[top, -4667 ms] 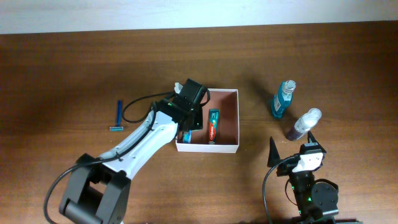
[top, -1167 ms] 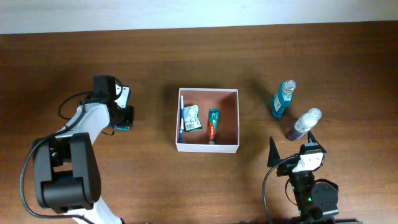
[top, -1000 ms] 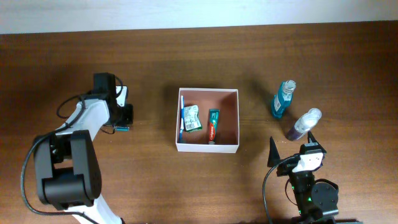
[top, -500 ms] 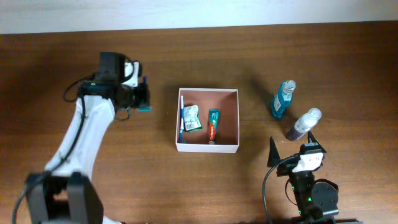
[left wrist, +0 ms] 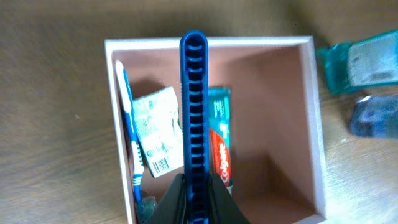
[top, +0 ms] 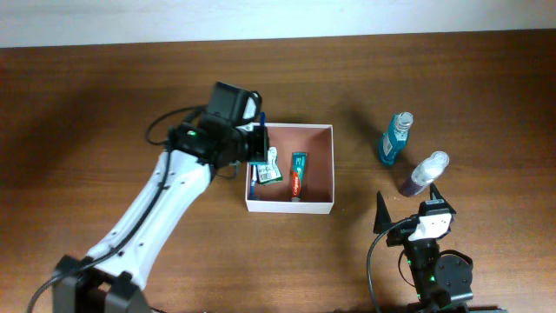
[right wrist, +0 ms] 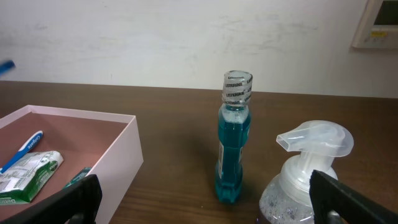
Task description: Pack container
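One square container (top: 289,207) is sitting near the middle of the wooden table (top: 104,96), white-walled with a pinkish-brown floor. Inside it I am seeing a blue toothbrush (left wrist: 127,124) lying along the left wall, a green-and-white packet (left wrist: 158,134) beside it, and a Colgate toothpaste tube (left wrist: 221,155) nearer the centre.

My left gripper (top: 258,143) is hovering over the box's left portion, its fingers clenched on a blue razor (left wrist: 194,124). In the left wrist view the ribbed handle is pointing straight across the contents. I cannot tell whether it is touching anything below.

To the right, apart from the box, a blue mouthwash bottle (top: 395,139) is standing upright, with a clear pump bottle (top: 421,174) near it. My right gripper (top: 407,204) is resting just beside the pump bottle, fingers spread wide and grasping nothing.
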You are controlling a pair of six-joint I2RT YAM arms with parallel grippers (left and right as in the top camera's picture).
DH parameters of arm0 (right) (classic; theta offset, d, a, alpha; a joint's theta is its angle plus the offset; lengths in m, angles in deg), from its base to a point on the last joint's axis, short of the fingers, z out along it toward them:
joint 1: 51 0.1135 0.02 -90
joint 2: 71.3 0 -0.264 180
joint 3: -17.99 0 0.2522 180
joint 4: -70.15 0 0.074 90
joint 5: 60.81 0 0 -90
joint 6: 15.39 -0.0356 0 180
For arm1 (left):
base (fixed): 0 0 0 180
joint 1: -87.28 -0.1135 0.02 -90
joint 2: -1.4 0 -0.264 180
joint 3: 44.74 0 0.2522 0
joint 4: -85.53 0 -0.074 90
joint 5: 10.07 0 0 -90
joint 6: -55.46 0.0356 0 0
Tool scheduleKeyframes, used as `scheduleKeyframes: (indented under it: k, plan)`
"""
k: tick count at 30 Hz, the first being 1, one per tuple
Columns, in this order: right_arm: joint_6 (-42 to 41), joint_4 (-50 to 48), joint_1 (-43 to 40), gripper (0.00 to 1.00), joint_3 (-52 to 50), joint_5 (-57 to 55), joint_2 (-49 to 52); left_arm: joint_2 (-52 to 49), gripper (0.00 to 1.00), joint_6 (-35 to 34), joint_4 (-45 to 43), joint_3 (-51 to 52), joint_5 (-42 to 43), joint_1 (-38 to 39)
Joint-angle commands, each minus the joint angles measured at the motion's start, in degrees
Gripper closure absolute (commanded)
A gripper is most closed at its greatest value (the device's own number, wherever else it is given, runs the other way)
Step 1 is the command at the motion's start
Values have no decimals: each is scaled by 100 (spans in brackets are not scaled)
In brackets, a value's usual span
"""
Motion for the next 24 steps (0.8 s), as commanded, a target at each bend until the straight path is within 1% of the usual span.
scheduleKeyframes:
  k: [1,7,9,13,15,19,24]
  plan:
    - [35,24,-48,2,-46,9,-37,-352,100,-125,101,-79,-192,195]
    - [35,22,-48,2,-46,11,-37,-702,99,-186,118,-79,-219,339]
    - [35,24,-48,2,-46,11,-37,-807,99,-195,118,-79,-304,389]
    - [35,22,-48,2,-46,11,-37,-1071,99,-310,120,-76,-826,514]
    - [35,22,-48,2,-46,11,-37,-1165,99,-354,120,-76,-931,529]
    - [35,24,-48,2,-46,9,-37,-1362,99,-378,57,-76,-1097,529]
    - [35,24,-48,2,-46,9,-37,-1565,99,-378,-7,-76,-1110,529]
